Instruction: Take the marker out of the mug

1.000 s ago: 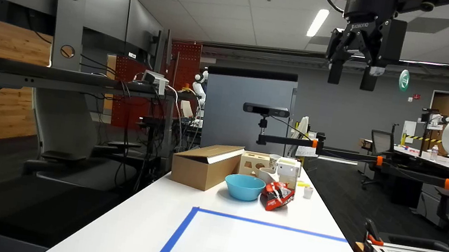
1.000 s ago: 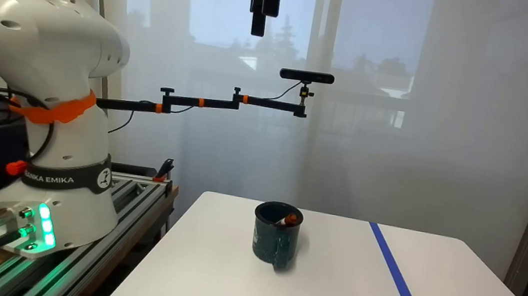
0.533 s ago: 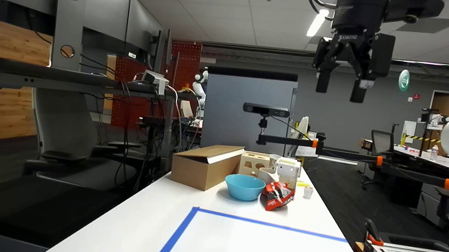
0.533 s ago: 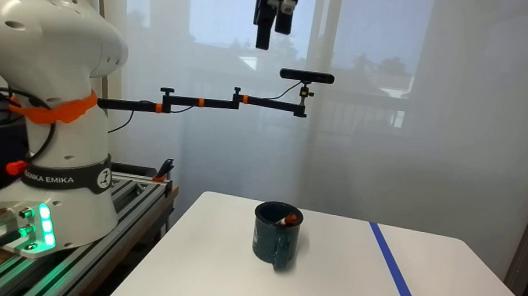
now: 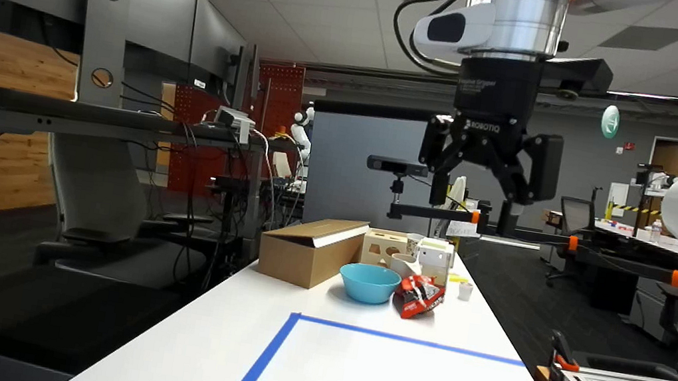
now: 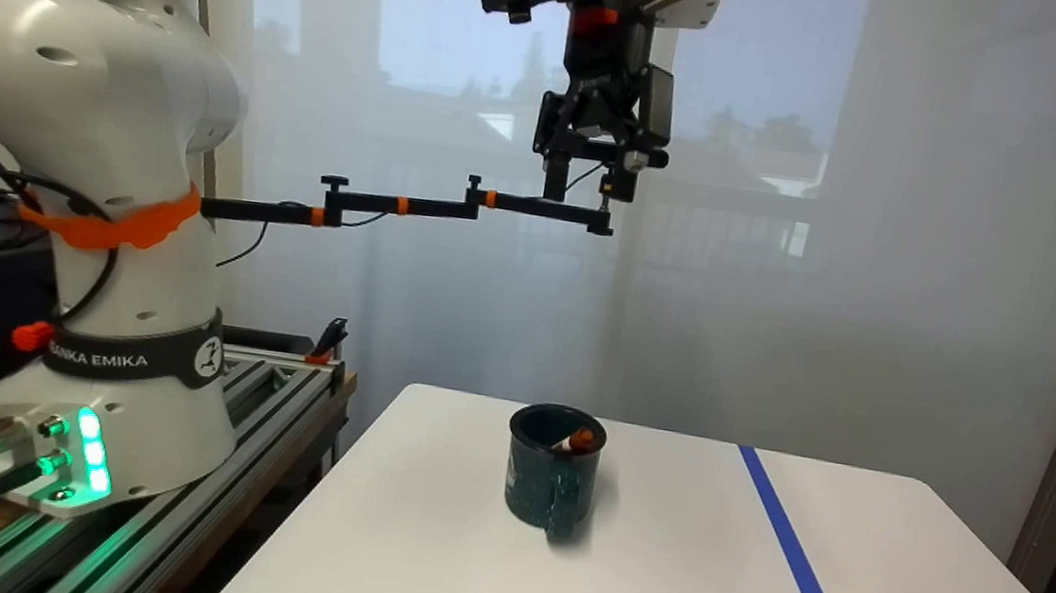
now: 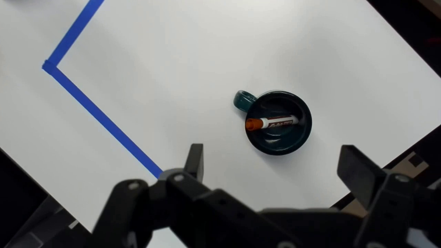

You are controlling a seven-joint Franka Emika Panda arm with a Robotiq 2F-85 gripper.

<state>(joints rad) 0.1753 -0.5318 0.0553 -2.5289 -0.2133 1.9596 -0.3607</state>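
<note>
White tabletop (image 7: pixel 179 75) fills most of the wrist view, blue tape (image 7: pixel 106 121) at left. Dry-erase marker (image 7: pixel 274 122) is held in the dark green mug (image 7: pixel 284 142), right of centre, leaning, orange-brown cap (image 7: pixel 254 124) up and leftmost. Gripper (image 5: pixel 473 206) is spread wide, nothing grasped, well above the mug in both exterior views. Approach looks to be in hand, grasp not yet made. Descent over the cap is called for next, probably after some rotation (closing direction runs roughly along the marker).
</note>
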